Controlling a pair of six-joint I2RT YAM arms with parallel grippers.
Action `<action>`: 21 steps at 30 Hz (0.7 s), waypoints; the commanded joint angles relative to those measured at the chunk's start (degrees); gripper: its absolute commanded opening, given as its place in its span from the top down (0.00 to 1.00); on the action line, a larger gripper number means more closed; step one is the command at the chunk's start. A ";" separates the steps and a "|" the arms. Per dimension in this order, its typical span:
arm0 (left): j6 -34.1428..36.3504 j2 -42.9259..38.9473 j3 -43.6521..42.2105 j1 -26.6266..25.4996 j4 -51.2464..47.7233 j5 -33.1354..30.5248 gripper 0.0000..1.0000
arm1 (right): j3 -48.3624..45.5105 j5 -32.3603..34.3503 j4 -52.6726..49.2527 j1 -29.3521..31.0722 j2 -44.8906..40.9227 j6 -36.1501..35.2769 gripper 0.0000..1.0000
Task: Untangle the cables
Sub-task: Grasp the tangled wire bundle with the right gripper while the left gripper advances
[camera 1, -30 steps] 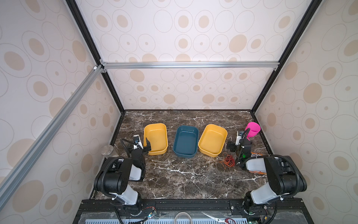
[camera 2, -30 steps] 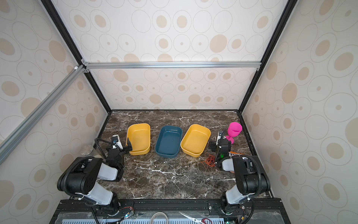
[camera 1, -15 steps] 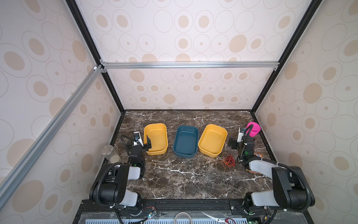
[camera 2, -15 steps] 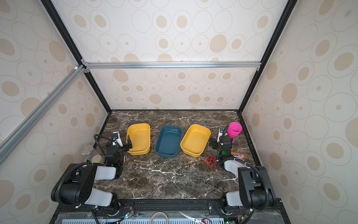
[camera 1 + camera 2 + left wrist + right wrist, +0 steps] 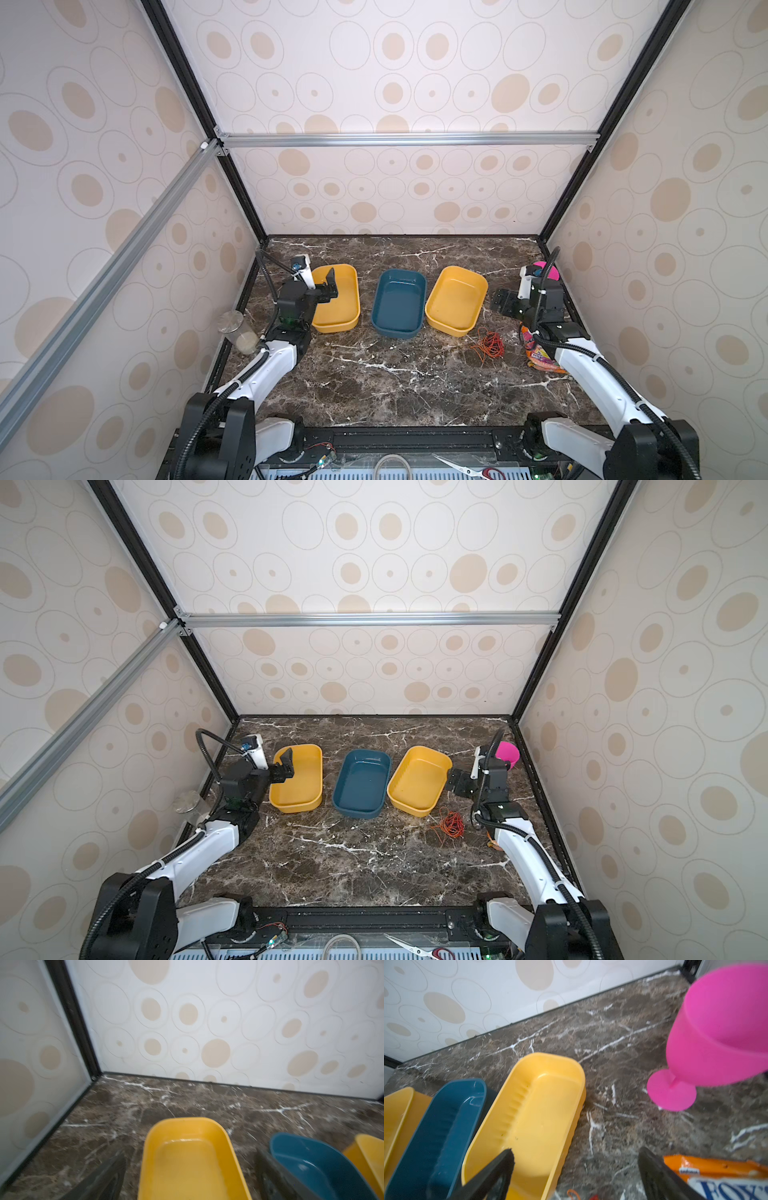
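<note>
The cables (image 5: pixel 489 347) (image 5: pixel 451 824) lie as a small orange and red tangle on the marble, just in front of the right yellow tray (image 5: pixel 432 318). In the right wrist view only a bit of orange cable (image 5: pixel 574 1193) shows at the edge. My left gripper (image 5: pixel 330 284) (image 5: pixel 286 764) (image 5: pixel 191 1167) hangs open and empty over the left yellow tray (image 5: pixel 355 291) (image 5: pixel 228 1147). My right gripper (image 5: pixel 503 305) (image 5: pixel 459 781) (image 5: pixel 577 1163) is open and empty, raised beside the right yellow tray's (image 5: pixel 571 1122) right side, behind the tangle.
A blue tray (image 5: pixel 422 291) (image 5: pixel 386 771) stands between the yellow ones. A pink cup (image 5: pixel 550 272) (image 5: pixel 716 1032) stands in the back right corner, a snack packet (image 5: pixel 538 353) (image 5: pixel 716 1167) under the right arm. A glass jar (image 5: pixel 237 332) sits by the left wall, scissors (image 5: pixel 465 471) on the front rail.
Both arms have unfolded and stretched toward the back. The left gripper has come over the left yellow tray; the right gripper has risen.
</note>
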 commanded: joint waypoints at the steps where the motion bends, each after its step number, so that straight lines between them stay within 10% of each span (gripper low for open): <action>1: -4.45 -2.91 2.49 -3.56 -8.79 2.07 0.05 | 0.94 -3.91 -12.91 -0.14 -1.66 5.54 0.08; 21: -17.39 -3.22 -7.51 -24.26 2.79 4.42 0.08 | -6.23 -7.26 -12.10 1.67 7.29 10.45 0.23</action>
